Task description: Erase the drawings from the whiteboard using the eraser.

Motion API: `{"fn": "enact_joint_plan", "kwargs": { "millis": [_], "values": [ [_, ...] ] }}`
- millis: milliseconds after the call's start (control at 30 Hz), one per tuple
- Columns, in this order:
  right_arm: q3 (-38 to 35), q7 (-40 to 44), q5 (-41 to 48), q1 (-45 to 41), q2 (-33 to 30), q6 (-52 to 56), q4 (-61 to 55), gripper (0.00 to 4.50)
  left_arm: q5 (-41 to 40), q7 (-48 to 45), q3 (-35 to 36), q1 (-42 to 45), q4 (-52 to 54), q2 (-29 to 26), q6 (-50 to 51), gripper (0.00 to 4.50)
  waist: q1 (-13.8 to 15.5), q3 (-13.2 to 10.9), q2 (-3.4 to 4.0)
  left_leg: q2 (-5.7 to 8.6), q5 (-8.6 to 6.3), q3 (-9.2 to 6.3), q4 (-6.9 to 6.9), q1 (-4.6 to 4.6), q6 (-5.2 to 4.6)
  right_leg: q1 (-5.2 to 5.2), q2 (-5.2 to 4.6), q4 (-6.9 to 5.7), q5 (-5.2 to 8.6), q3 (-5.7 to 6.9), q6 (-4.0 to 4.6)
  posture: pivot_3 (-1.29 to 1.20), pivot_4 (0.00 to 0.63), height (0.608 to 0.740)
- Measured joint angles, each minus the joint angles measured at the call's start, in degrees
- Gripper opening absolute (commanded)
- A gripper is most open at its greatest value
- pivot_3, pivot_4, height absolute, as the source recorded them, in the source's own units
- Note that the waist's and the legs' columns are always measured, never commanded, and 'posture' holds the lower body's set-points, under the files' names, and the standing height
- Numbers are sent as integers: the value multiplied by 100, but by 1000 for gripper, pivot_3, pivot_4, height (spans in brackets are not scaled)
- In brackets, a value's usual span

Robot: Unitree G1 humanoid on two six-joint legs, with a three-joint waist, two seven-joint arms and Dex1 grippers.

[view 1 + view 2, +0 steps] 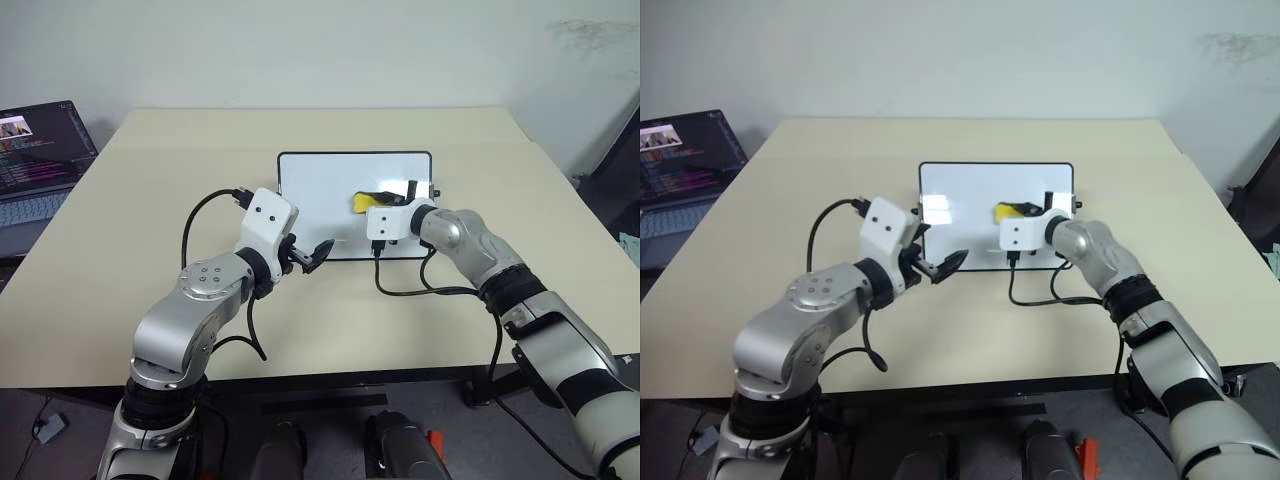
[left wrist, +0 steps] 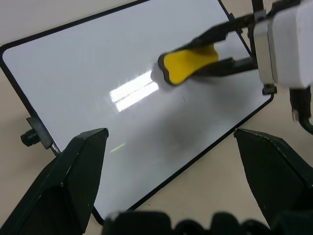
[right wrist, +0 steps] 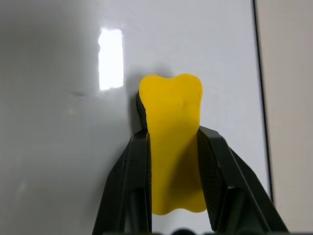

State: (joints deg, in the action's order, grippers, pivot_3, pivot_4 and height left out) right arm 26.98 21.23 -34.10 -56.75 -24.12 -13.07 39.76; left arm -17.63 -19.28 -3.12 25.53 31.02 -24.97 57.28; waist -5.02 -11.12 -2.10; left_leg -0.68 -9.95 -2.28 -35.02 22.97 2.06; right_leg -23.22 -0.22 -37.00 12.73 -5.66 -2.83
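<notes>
The whiteboard (image 1: 320, 190) stands tilted up in the middle of the table, white with a thin black frame. The yellow eraser (image 1: 362, 201) rests against its surface right of centre, and my right gripper (image 3: 173, 134) is shut on the eraser (image 3: 171, 117), one black finger on each side. My left gripper (image 2: 171, 137) hovers open in front of the board's lower left edge with nothing between its fingers. Of the drawings I make out just a faint short line (image 2: 116, 147) near that edge. The board (image 2: 98, 63) otherwise looks white, with a glare patch.
An open laptop (image 1: 40, 150) sits off the table's left side. Black cables (image 1: 400, 285) hang from my right wrist onto the table just in front of the board. A small black knob (image 2: 29, 137) sticks out from the board's side. Bare beige table (image 1: 150, 200) surrounds the board.
</notes>
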Motion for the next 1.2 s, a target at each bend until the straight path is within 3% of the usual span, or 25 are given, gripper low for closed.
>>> {"fn": "enact_joint_plan", "kwargs": {
  "millis": [233,700,1200],
  "values": [
    [-110,73,1,-72,-2,96,-80,967,4,-15,-3,15,-31,0,-12,4500,-1,0,0,-1,-6,-1,17,2,7,-5,0,3,3,3,4,0,150,740],
    [127,1569,181,926,-65,166,-1183,967,1,-125,-74,21,-34,-42,-12,4500,-8,0,-1,-1,-5,-2,8,-3,6,-2,0,4,4,2,4,0,150,740],
    [-34,1218,162,533,-98,344,-889,966,1,-138,-115,21,-34,-49,-11,4500,-6,-8,-12,0,-5,-2,7,-2,7,-4,0,8,4,1,4,0,150,740]
  ]
}}
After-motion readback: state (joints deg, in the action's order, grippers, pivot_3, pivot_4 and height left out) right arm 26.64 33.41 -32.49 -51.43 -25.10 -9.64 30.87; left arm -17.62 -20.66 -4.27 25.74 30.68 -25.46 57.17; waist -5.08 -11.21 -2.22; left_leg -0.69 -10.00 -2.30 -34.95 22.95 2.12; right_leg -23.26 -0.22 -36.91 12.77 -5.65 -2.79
